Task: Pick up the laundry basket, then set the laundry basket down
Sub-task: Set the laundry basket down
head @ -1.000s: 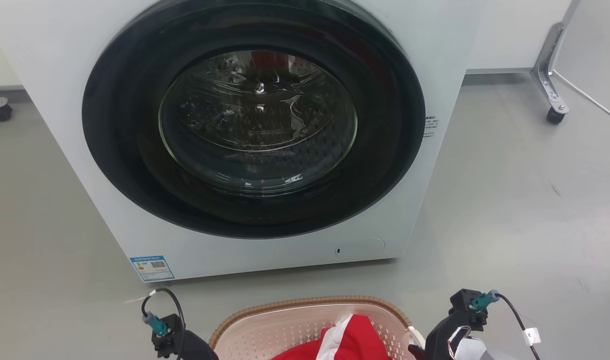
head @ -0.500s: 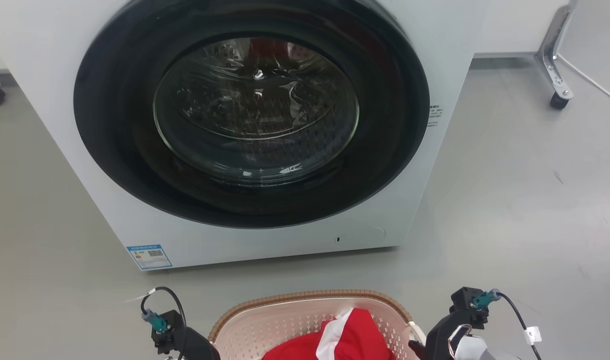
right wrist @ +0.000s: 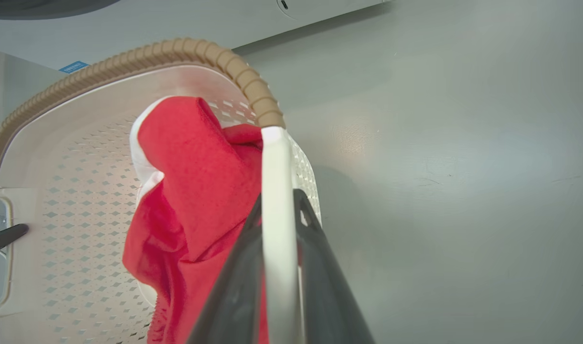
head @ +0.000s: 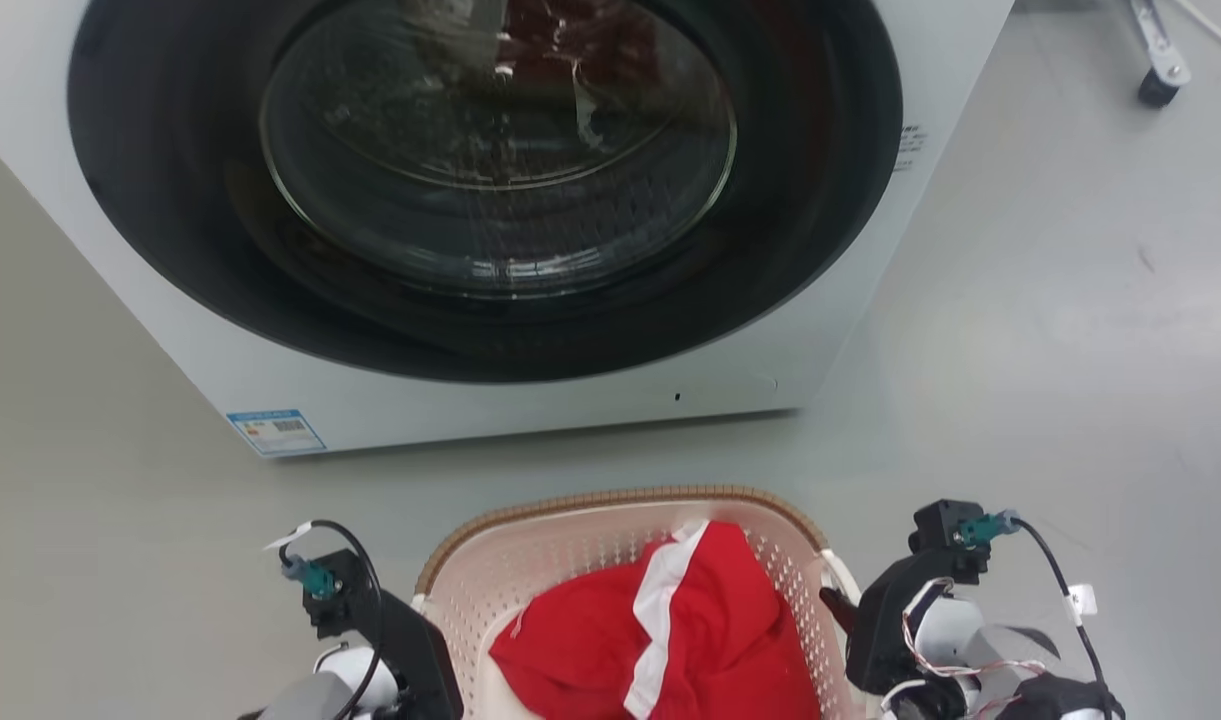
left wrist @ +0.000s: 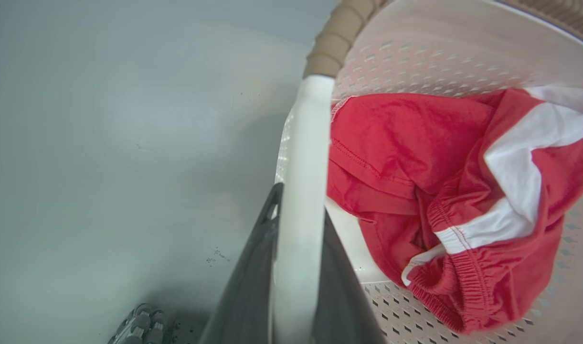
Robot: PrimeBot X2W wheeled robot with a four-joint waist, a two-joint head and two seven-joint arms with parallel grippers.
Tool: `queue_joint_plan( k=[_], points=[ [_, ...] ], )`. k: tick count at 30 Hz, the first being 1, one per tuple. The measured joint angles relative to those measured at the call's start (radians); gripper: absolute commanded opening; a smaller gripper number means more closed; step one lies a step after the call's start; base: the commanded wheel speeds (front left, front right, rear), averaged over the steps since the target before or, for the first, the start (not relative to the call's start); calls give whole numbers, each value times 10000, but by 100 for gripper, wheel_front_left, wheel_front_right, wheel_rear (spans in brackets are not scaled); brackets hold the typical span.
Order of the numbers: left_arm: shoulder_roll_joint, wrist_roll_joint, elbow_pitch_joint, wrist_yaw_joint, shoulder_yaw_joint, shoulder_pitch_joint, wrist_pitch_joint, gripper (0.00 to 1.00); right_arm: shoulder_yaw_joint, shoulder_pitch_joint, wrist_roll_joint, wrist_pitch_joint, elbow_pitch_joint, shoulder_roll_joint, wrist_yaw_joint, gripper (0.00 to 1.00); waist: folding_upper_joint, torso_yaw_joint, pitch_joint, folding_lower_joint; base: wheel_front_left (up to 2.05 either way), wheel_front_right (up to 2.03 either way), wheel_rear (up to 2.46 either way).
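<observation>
Cream-white perforated plastic under a brown woven-look rim forms the laundry basket [head: 570,560], which is recorded at the lower middle of the head view. It is placed in front of a white front-loading washing machine [head: 830,320] and apart from it, with a strip of grey floor [head: 1020,380] seen between the two. Whether the basket's base rests on the floor cannot be told. A red garment [head: 590,640] with a white stripe is heaped inside the basket, and its top is seen just below the level of the rim. The left gripper [left wrist: 298,215] is found at the basket's left side handle [left wrist: 303,157]. Its two dark fingers [left wrist: 253,277] are closed on the white bar, one on each face and both in contact. The right gripper [right wrist: 279,200] is found at the right side handle [right wrist: 274,167]. Its fingers [right wrist: 320,267] are likewise clamped on that bar from both sides. The round dark door [head: 150,180] of the machine is noted shut, and a red reflection is visible in its glass. A blue label [head: 275,432] is noted at the machine's lower left corner. A black caster [head: 1157,88] on a metal leg is recorded at the upper right of the head view, well apart from the basket.
</observation>
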Motion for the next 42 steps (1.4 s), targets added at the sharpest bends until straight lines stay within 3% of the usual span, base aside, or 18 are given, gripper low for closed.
queue_joint_plan(
  k=[23, 42],
  points=[
    [65, 428, -395, 428, -65, -2076, -1806, 0, 320, -2039, -474, -1555, -424, -297, -2, 0, 1, 21, 3362, 0, 0, 0, 0],
    [148, 635, -395, 426, -109, -3041, -3057, 0, 552, -3054, -903, -2702, -284, -330, -2, 0, 0, 74, 5484, -1, 0, 0, 0]
  ],
)
